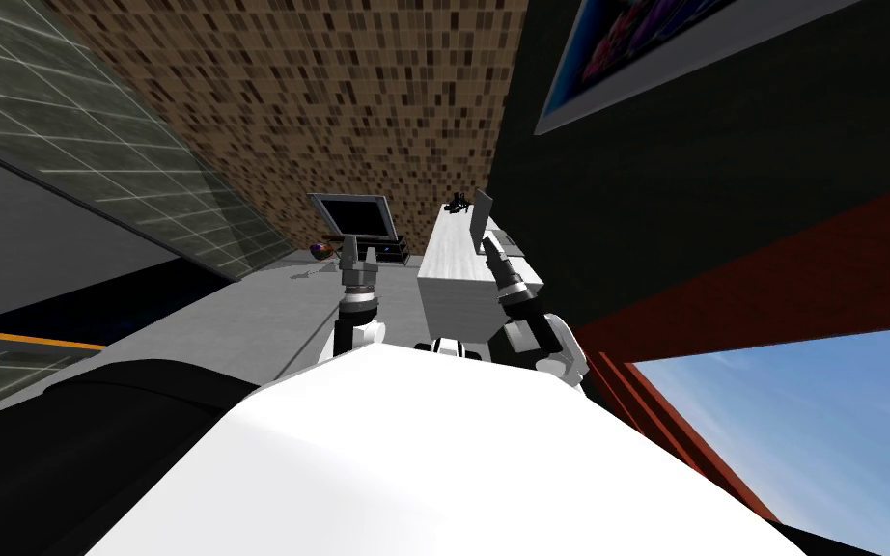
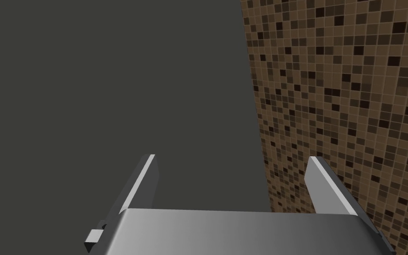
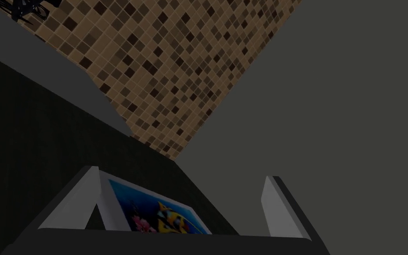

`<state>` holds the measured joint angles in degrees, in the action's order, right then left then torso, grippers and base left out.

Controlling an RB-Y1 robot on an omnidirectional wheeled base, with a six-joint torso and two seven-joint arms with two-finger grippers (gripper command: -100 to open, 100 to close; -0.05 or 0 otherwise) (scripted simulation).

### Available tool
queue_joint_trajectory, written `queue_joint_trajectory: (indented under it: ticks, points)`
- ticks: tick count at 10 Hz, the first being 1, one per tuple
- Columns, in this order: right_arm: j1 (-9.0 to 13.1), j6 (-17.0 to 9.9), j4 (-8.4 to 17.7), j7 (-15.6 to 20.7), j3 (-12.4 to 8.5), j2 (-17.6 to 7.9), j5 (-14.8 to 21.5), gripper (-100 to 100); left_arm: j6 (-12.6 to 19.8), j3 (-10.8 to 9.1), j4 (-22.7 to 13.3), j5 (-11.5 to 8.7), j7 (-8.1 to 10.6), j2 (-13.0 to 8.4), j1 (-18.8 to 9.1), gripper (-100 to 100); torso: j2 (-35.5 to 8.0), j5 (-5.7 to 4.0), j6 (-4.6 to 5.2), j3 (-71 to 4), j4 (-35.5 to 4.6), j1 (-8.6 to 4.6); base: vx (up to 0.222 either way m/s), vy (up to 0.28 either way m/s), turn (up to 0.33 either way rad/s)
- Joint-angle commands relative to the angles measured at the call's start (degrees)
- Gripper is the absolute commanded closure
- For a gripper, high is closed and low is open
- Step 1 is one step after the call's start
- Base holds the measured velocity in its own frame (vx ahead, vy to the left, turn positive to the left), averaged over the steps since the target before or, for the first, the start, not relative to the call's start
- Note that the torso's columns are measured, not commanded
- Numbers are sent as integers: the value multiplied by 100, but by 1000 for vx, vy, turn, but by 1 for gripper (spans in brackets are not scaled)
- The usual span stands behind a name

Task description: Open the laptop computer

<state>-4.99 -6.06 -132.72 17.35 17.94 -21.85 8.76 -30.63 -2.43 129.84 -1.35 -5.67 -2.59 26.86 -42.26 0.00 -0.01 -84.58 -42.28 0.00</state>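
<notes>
1. Brown mosaic wall [image 1: 337, 97] backs a long white desk [image 1: 453, 280] on a grey floor [image 1: 269, 309].
2. Laptop [image 1: 480, 216] stands on the desk, lid raised, just beyond the right gripper [image 1: 486, 244], whose fingers are spread.
3. Left gripper [image 1: 358, 251] hovers beside the desk, fingers likewise apart.

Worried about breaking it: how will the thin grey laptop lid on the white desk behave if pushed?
The thin grey laptop lid stands raised, so it likely pivots at its hinge rather than flexing. It looks slim and light, so a push may also slide it along the white desk.
</notes>
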Motion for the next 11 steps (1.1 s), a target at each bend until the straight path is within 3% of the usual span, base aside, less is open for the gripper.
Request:
queue_joint_trajectory:
  ticks: [1,2,3,4,5,6,7,8,9,10,11]
  points:
    - [303,-442,43,348,221,-187,39,-100,0,0,0,0,0,0,0,0,-3,0,3,1,-1,1,19,-23,82]
    - [303,-564,43,348,221,-187,39,-100,0,0,0,0,0,0,0,0,-2,0,0,1,-1,1,16,-21,57]
    - [512,-741,71,573,366,-308,70,-100,0,0,0,0,0,0,0,0,-4,0,2,2,-1,2,20,-25,81]
    - [512,-891,71,573,366,-308,70,-100,0,0,0,0,0,0,0,0,-2,0,0,1,-1,0,21,-21,60]
    - [720,-1051,106,800,503,-433,101,-100,0,0,0,0,0,0,0,0,-1,0,3,1,0,0,23,-17,81]
    - [720,-1215,106,800,503,-433,101,-100,0,0,0,0,0,0,0,0,-1,0,1,0,0,1,19,-13,49]
    - [925,-1367,147,1029,632,-562,133,-100,0,0,0,0,0,0,0,0,-2,0,2,1,0,2,25,-11,75]
    - [925,-1519,147,1029,632,-562,133,-100,0,0,0,0,0,0,0,0,-1,1,0,0,0,2,20,-9,38]
    - [1126,-1682,195,1259,753,-696,165,-100,0,0,0,0,0,0,1,0,-3,0,3,2,-1,1,20,-7,70]
    - [1126,-1851,195,1259,753,-696,165,-100,0,0,0,0,0,0,0,0,-3,0,0,2,-1,1,18,-8,38]
    - [1324,-2032,250,1488,864,-833,198,-100,0,0,0,0,0,0,1,0,-3,0,3,2,-1,0,21,-6,60]
